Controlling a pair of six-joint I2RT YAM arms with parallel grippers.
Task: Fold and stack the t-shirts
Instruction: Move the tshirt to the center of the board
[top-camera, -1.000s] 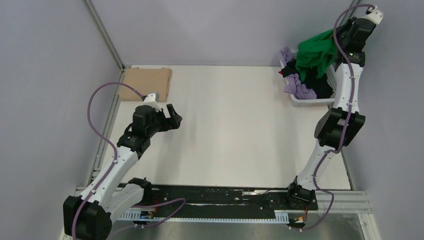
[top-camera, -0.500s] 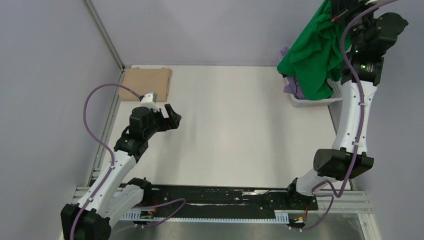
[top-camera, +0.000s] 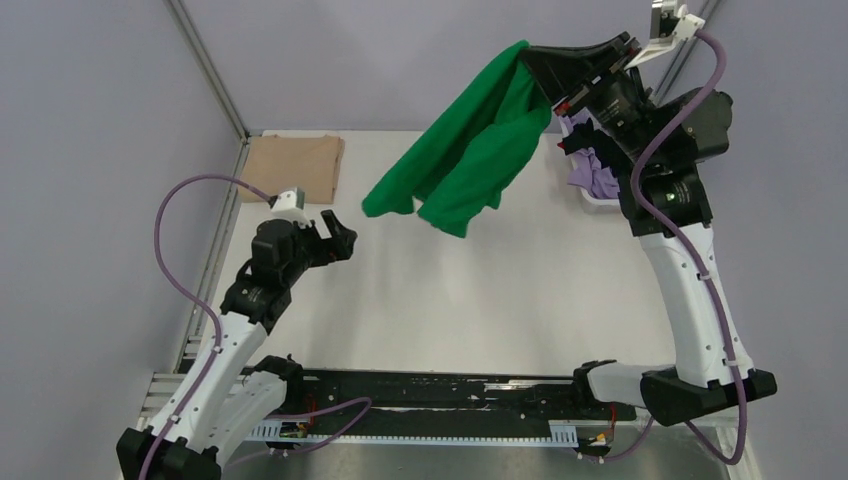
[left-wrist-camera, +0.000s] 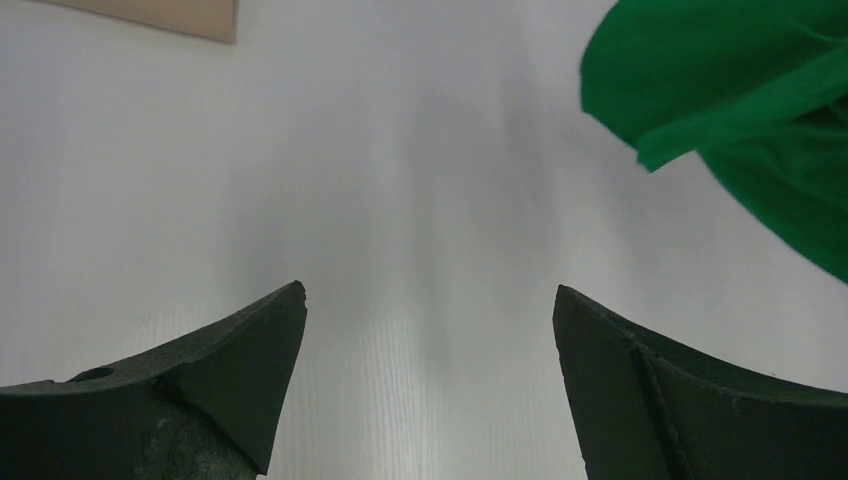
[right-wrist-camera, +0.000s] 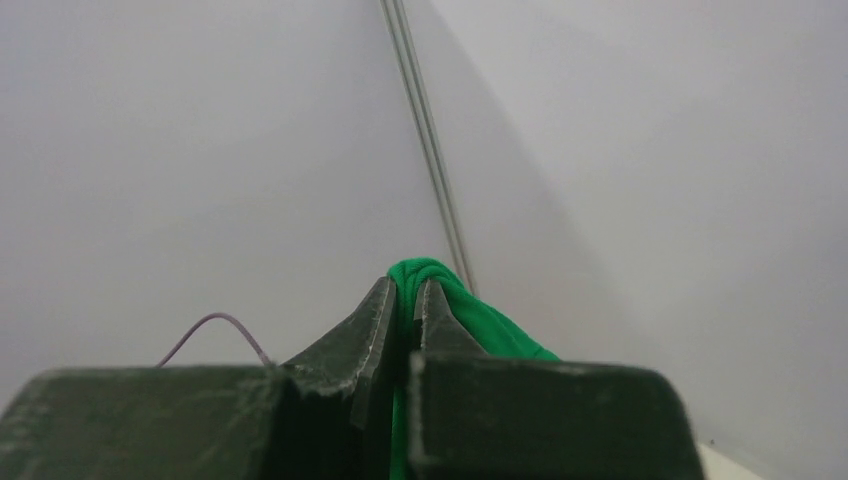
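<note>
Dangling from the clenched right jaws, the green t-shirt (top-camera: 478, 150) should land flat on the tabletop (top-camera: 500, 300); left jaws gape.

**Green tee aloft, tan tee folded**

The bright green t-shirt (top-camera: 470, 160) is held crumpled in the air left of the white basket (top-camera: 603, 204), pinched in the right gripper (right-wrist-camera: 405, 300). The tan t-shirt (top-camera: 295, 165) is laid folded flat, well left of the basket. A lilac t-shirt (top-camera: 592, 178) is bunched inside it.
</note>
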